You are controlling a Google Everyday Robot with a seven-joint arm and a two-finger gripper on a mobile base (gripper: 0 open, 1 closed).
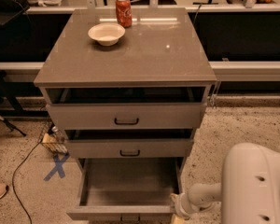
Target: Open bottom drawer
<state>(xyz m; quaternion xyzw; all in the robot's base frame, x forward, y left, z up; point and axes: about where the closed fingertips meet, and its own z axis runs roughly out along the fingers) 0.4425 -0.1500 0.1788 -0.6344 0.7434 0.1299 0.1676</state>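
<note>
The grey-taupe three-drawer cabinet (126,62) stands in the middle of the camera view. Its bottom drawer (128,183) is pulled far out, its empty inside showing, and its front panel (121,213) lies at the lower edge of the picture. The middle drawer (129,148) and the top drawer (127,116) stand slightly ajar, each with a black bar handle. My white arm (254,185) comes in from the lower right. My gripper (178,213) is at the bottom drawer's front right corner, mostly in view above the picture's lower edge.
A white bowl (106,33) and a red soda can (123,5) stand on the cabinet top. A blue X (57,166) is taped on the speckled floor to the left, near a black cable (18,181). A long bench (252,69) runs behind.
</note>
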